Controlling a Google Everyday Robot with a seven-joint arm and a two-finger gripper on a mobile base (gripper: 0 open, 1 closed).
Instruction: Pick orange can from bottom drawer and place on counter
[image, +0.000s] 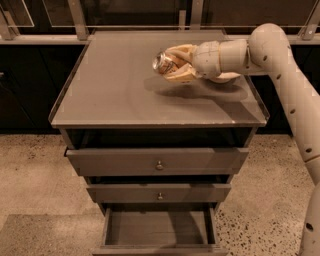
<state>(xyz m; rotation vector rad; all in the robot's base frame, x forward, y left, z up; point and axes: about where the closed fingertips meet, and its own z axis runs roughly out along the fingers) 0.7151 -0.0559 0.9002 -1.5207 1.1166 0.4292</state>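
Observation:
My gripper (172, 64) is opening around the orange can (164, 62), which is on its side a little above the counter (115, 90), near its middle; a shadow lies under it. The can's silver end faces left. The arm reaches in from the right. The bottom drawer (157, 230) is pulled open at the lower edge of the view, and its grey floor shows nothing in it.
A white bowl (225, 77) sits on the counter's right side, mostly hidden behind my wrist. Two grey drawers with small round knobs (159, 165) stand slightly ajar above the open one. Speckled beige floor surrounds the cabinet. Dark panels and a rail run behind.

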